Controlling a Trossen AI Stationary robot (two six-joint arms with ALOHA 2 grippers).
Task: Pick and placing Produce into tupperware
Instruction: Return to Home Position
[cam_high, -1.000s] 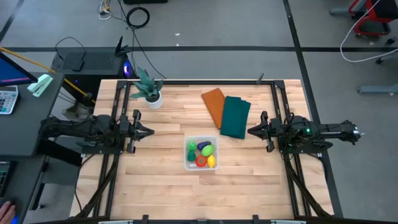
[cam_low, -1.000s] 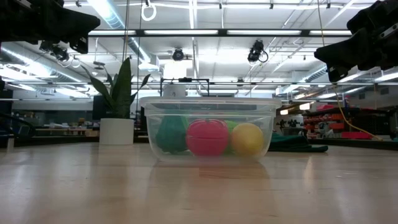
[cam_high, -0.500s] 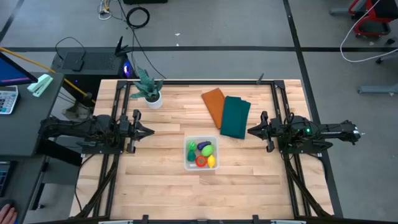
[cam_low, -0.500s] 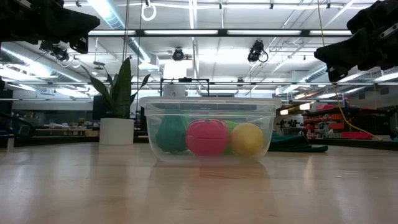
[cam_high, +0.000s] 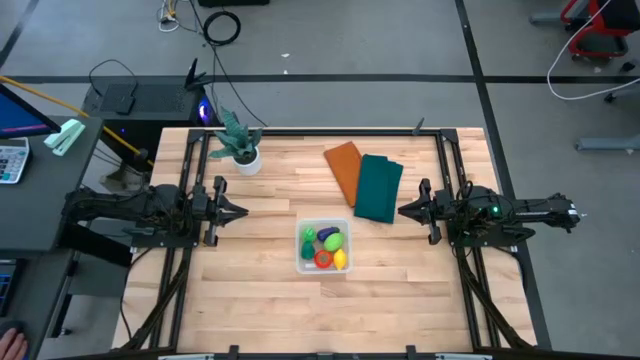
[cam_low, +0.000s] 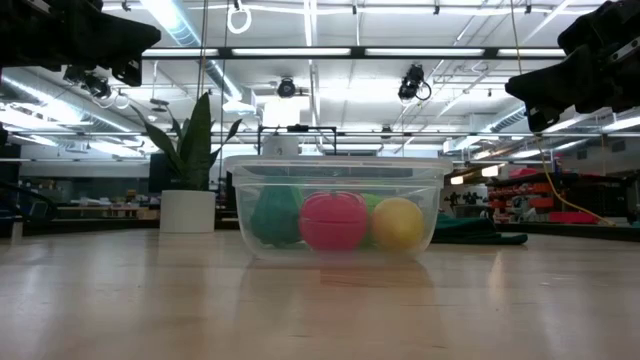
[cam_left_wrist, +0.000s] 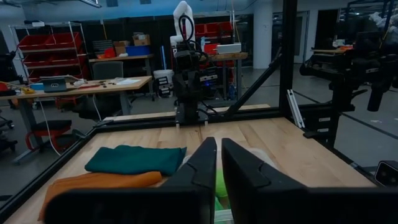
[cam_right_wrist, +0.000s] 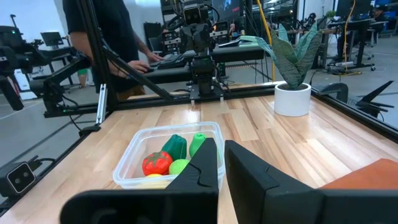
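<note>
The clear tupperware (cam_high: 323, 246) stands on the table's middle, toward the near edge. Inside it lie the toy produce: a dark green piece (cam_high: 308, 238), two light green ones (cam_high: 331, 242), a purple one (cam_high: 329, 232), a red one (cam_high: 324, 259) and a yellow one (cam_high: 340, 260). The low view shows the tupperware (cam_low: 334, 214) with the red piece (cam_low: 333, 221) and the yellow piece (cam_low: 398, 223) against its wall. My left gripper (cam_high: 243, 212) hovers shut at the left, my right gripper (cam_high: 402, 211) shut at the right, both raised and apart from the tupperware. The right wrist view shows the tupperware (cam_right_wrist: 163, 158) ahead of the shut fingers.
A potted plant in a white pot (cam_high: 240, 148) stands near the far left corner. An orange folded cloth (cam_high: 345, 169) and a dark green folded cloth (cam_high: 379, 187) lie beyond the tupperware, slightly to its right. A person (cam_right_wrist: 99, 37) stands beyond the table in the right wrist view.
</note>
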